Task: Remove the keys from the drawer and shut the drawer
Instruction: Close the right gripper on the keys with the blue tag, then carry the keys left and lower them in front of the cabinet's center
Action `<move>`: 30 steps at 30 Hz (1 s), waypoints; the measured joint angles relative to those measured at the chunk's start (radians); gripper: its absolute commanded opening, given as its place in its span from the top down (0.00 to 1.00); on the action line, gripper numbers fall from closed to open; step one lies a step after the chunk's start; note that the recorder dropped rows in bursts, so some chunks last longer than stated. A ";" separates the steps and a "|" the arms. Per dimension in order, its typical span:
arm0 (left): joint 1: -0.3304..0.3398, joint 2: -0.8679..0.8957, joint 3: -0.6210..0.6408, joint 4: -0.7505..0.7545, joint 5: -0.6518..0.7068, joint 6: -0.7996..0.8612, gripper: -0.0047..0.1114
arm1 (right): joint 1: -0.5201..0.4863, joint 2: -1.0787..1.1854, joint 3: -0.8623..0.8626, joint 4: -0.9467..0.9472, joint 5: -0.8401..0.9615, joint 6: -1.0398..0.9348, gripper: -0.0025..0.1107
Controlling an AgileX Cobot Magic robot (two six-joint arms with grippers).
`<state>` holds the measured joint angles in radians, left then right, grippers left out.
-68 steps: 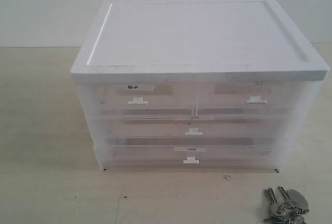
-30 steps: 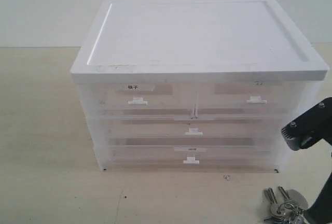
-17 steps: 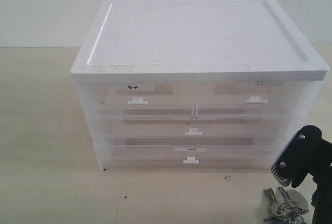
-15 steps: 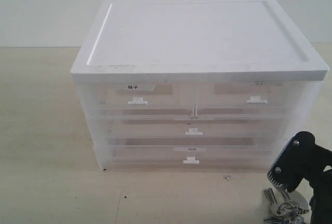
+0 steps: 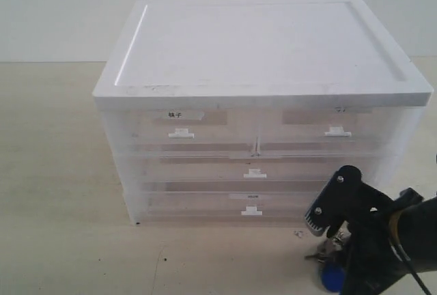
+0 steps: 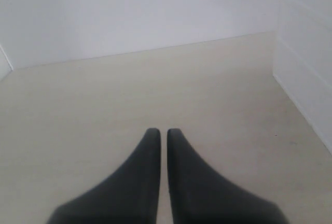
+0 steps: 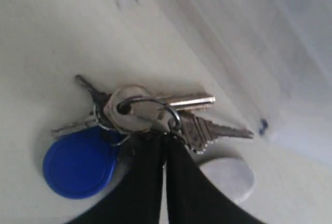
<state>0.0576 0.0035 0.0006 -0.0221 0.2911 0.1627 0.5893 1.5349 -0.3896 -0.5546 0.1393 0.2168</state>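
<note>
Silver keys (image 7: 150, 115) sit at the near right of the table (image 5: 61, 240), out of the shut drawer (image 5: 205, 169). The right claw (image 7: 165, 137) is shut and pushing against them. The left claw (image 6: 160, 132) is squeezed together, holding nothing.

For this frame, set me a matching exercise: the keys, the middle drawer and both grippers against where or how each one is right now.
Things:
1. the keys
2. the drawer
3. left gripper
4. right gripper

States:
A. shut, empty, over bare table
B. pushed in, level with the cabinet front
C. shut, pushing against the keys
D. outside the cabinet, in front of its right corner

Pairs: 1-D, 2-B, 3-A, 4-C
</note>
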 measured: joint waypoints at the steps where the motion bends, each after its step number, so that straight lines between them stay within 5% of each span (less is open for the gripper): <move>1: 0.000 0.000 0.000 0.000 0.000 0.000 0.92 | 0.000 0.005 0.000 0.000 -0.048 0.000 0.98; 17: 0.000 0.000 0.000 0.000 0.000 0.000 0.92 | 0.124 0.035 -0.020 0.038 -0.237 0.033 0.98; 30: 0.000 0.000 0.000 0.000 0.000 0.000 0.92 | 0.128 -0.002 -0.100 0.046 0.127 0.110 0.98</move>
<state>0.0576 0.0035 0.0006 -0.0221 0.2911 0.1627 0.7177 1.5326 -0.4892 -0.5084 0.2662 0.3271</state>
